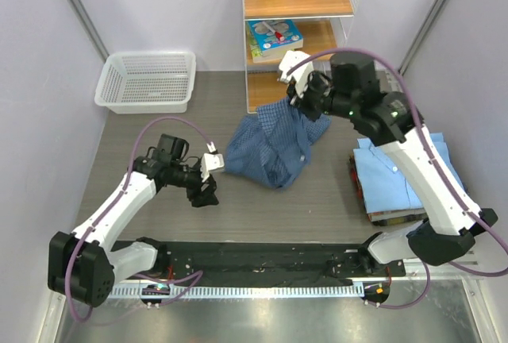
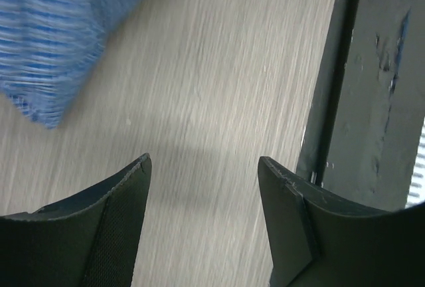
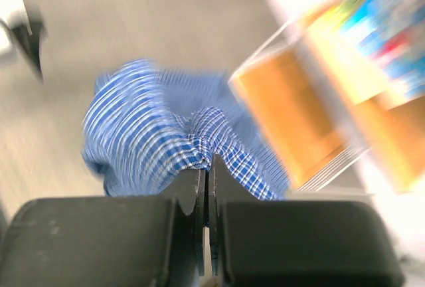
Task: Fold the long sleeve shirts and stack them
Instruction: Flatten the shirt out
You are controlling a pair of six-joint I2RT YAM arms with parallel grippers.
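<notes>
Layout for folding is proceeding: the right claw (image 1: pixel 292 105) is clamping the far edge of the dark blue checked shirt (image 1: pixel 274 148) hanging over the desk (image 1: pixel 317 196), while the left claw (image 1: pixel 206 192), hovering wide and empty beside it, is likely needing a near-corner grip next.

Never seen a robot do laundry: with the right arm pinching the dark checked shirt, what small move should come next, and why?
Probably the left end effector should reach the near edge of the dark blue checked shirt and grip it. The right end effector is shut on its far edge, the shirt hangs crumpled, and the left one is open over the table.
</notes>
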